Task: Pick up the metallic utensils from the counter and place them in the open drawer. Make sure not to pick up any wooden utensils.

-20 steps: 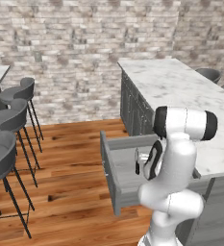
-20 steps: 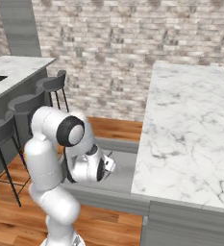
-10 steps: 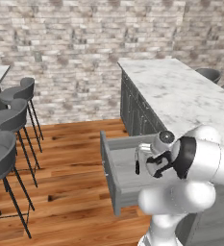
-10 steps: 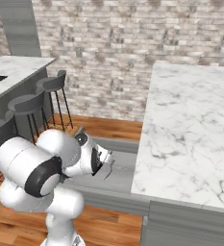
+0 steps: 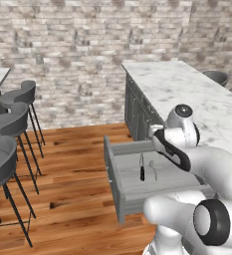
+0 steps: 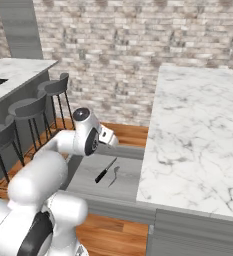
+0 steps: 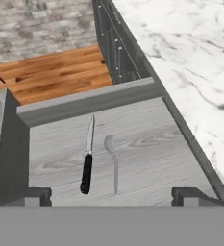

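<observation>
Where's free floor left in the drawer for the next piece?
Drawer: bare between spoon and the counter side wall, and between knife and the front panel. Tight only between knife and spoon, which lie side by side mid-floor.

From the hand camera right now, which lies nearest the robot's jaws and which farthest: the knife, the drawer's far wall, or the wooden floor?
1. Knife, on the drawer bottom beside the spoon.
2. Drawer's far wall, just beyond the blade tip.
3. Wooden floor, past the drawer.

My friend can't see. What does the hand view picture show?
A black-handled knife and a silver spoon lie side by side, not touching, inside the open grey drawer. The white marble counter runs along the right, and a wooden floor shows beyond.
</observation>
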Motion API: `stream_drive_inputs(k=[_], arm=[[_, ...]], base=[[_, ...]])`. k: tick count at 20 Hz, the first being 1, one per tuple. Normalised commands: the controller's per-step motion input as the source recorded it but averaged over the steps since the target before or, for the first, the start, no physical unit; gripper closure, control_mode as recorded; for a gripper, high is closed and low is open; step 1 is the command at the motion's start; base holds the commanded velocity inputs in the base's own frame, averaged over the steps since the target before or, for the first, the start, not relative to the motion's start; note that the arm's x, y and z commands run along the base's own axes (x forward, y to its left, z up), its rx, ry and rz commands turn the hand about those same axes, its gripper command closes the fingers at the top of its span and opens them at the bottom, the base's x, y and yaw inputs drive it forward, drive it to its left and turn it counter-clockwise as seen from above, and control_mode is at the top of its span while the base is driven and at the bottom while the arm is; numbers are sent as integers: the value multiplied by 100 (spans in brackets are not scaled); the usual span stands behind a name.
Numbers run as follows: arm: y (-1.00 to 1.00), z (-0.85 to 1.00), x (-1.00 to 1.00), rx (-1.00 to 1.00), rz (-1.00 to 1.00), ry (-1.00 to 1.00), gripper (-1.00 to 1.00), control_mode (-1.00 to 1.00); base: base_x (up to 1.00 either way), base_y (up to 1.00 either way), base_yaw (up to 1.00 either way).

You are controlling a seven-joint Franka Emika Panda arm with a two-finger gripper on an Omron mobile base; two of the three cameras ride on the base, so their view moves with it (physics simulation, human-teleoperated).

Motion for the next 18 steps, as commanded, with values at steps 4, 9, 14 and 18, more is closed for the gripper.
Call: stream_drive_inputs(k=[4, 9, 14, 18], arm=[[1, 100, -32, -10, -3, 0, -100, -100], [0, 94, -41, -2, 0, 0, -100, -100], [-1, 72, -48, 2, 10, 0, -100, -100], [1, 41, -48, -2, 7, -3, -100, -100]], base=[[0, 0, 0], [0, 0, 0], [0, 0, 0], [0, 0, 0]])
